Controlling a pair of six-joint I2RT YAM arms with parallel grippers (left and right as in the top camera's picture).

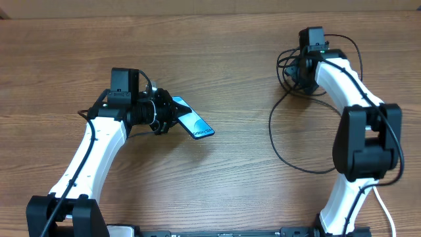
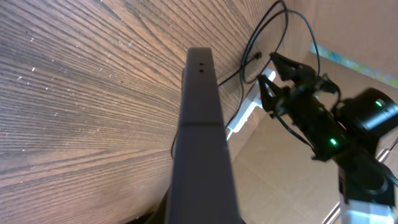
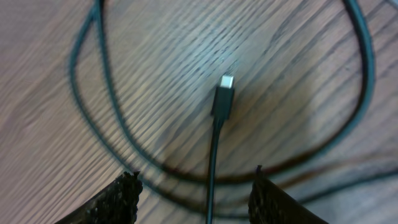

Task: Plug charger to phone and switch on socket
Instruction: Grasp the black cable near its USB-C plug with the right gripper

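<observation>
Soft even light; the phone [image 2: 200, 137] looms blurred close up.

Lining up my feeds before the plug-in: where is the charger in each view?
Overhead: the charger loops across the right half of the table.
Left wrist: thin loops at upper middle, beside the right hand and beyond the phone.
Right wrist: the connector tip lies at centre, with the cable running down between the fingers.
Shared landmark: the right hand, poised over the cable's tip end.

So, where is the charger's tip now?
In the right wrist view, the charger's tip lies on the table just ahead of the open right gripper.
</observation>
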